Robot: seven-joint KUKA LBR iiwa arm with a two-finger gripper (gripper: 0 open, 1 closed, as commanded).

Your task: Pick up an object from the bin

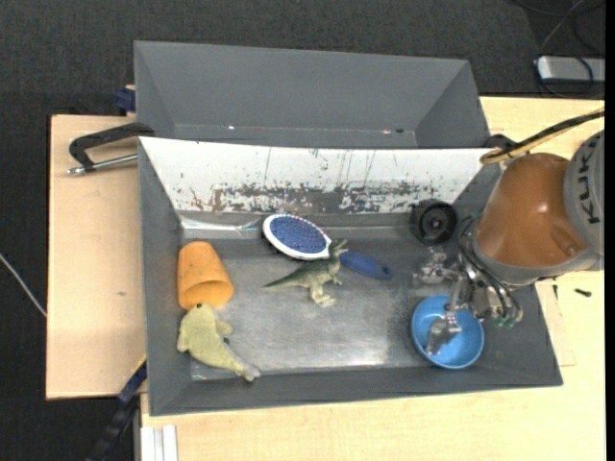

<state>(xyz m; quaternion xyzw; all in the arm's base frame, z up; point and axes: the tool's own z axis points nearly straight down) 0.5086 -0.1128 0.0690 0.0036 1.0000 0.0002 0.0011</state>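
Observation:
My gripper [450, 330] hangs low at the bin's front right corner, right over a round blue bowl [437, 346], and its metal tip reaches down inside the bowl's rim. A small black round thing [435, 221] lies just behind it, by the back wall. A blue hairbrush with a white-rimmed oval head [297, 236] lies in the middle at the back, its handle pointing right towards the gripper. In front of the brush stands a green toy dinosaur [315, 277].
An orange cup [202, 274] lies on its side at the left. A pale green plush animal [211, 342] lies in front of it by the front left corner. Bare floor stretches between the dinosaur and the bowl.

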